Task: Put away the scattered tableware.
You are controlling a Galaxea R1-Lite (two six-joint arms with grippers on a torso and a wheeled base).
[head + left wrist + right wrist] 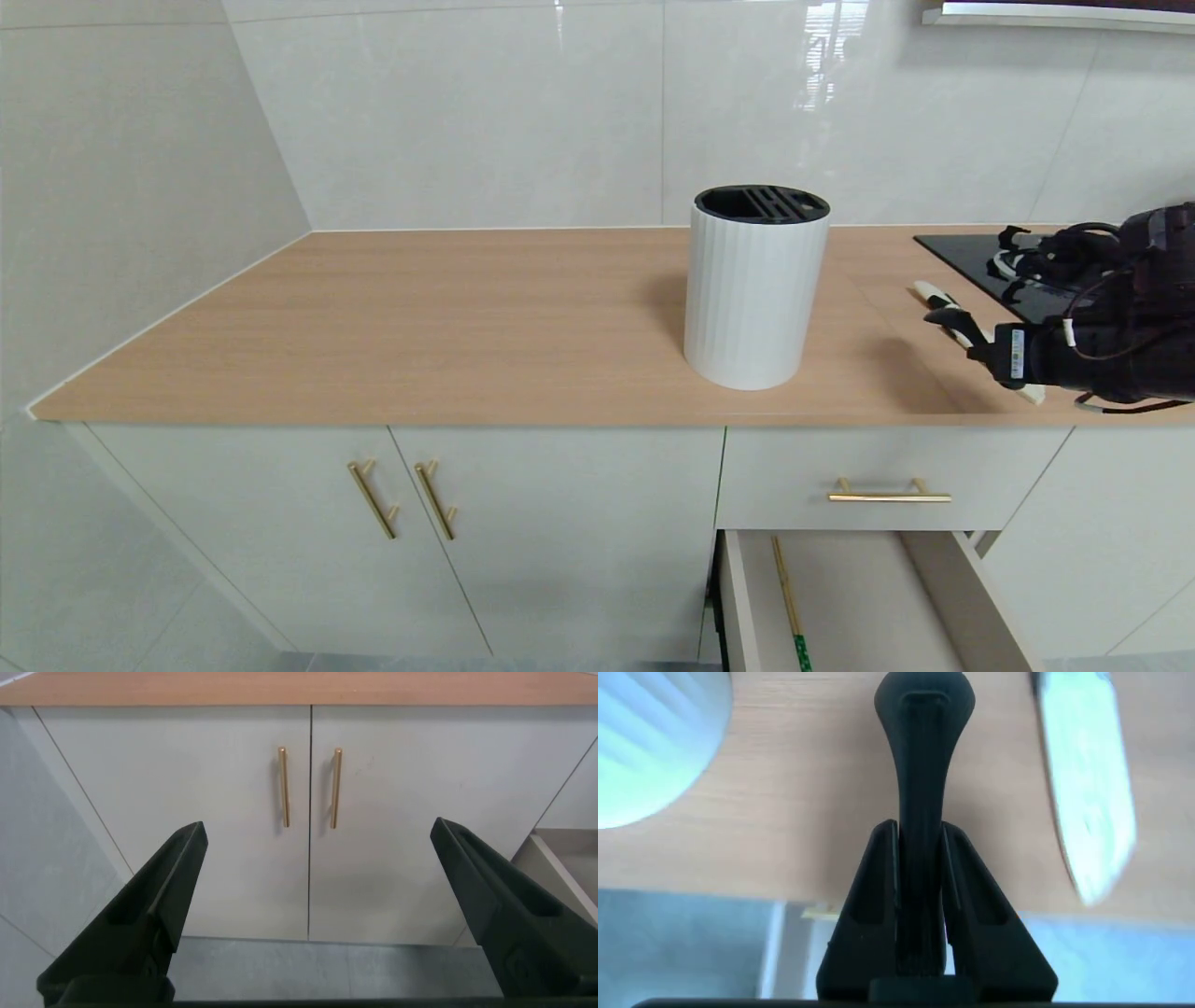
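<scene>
A white knife-like utensil point(934, 297) lies on the wooden counter point(467, 317) near its right front edge, next to the black cooktop. My right gripper point(945, 318) hovers just over it, closed on a black spoon-like utensil. In the right wrist view the white blade point(1085, 784) lies beside my right gripper point(924, 700), not in it. A white ribbed holder point(752, 289) with a black slotted top stands upright on the counter, left of the gripper. My left gripper point(318, 859) is open and empty, held low in front of the cabinet doors point(308, 840).
A black cooktop point(990, 261) is set into the counter at far right. Below the counter's right part a drawer point(868, 597) stands pulled open, with a pair of chopsticks point(789, 597) along its left side. The tiled wall closes the back and left.
</scene>
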